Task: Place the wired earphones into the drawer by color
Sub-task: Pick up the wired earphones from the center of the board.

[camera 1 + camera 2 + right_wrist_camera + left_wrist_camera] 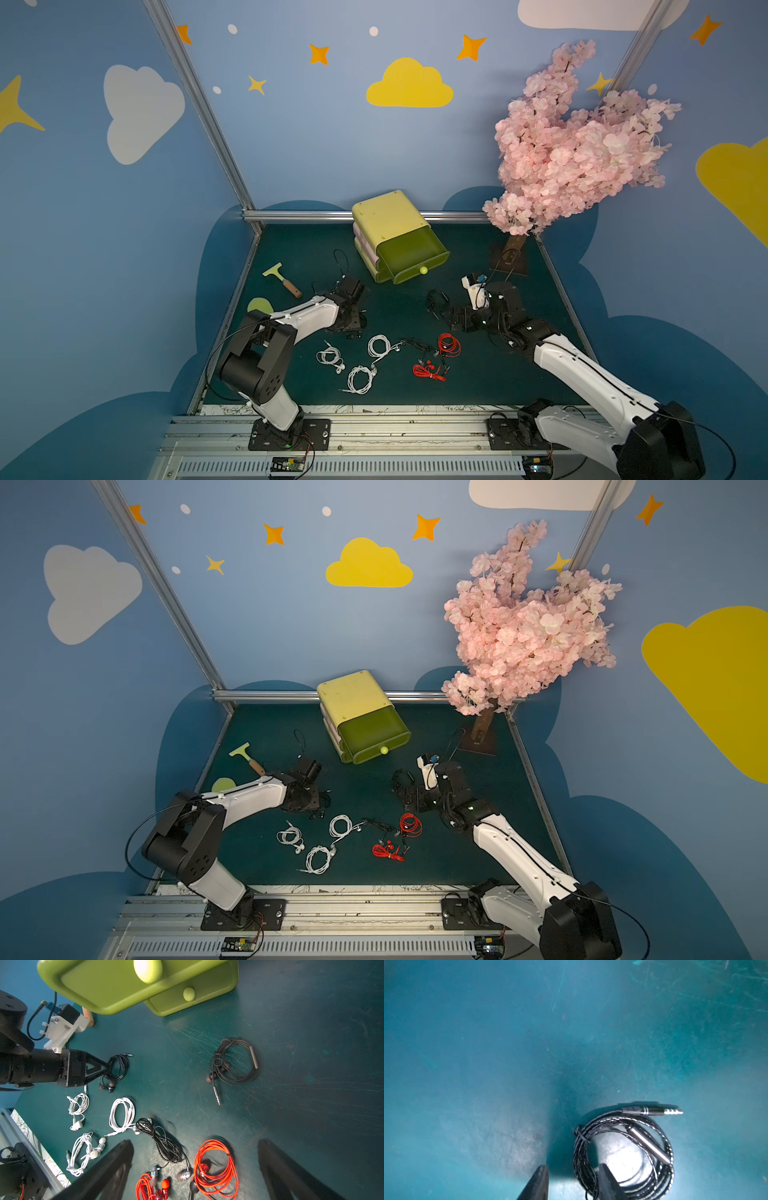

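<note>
Straddled one rim of the black earphones point(648, 1147) with the left gripper point(572, 1165): fingers partly apart, one inside the coil, one outside, strands between, nothing clamped yet. Lay flat on the mat point(488, 1064), short of the open drawer point(411, 253). Left the right gripper point(195, 1142) wide open, empty, well apart.

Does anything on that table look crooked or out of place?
Yes. The green drawer cabinet sits turned askew to the back rail, its top drawer pulled open. A wooden-handled scraper lies beside the left arm, a stray tool among earphones.
</note>
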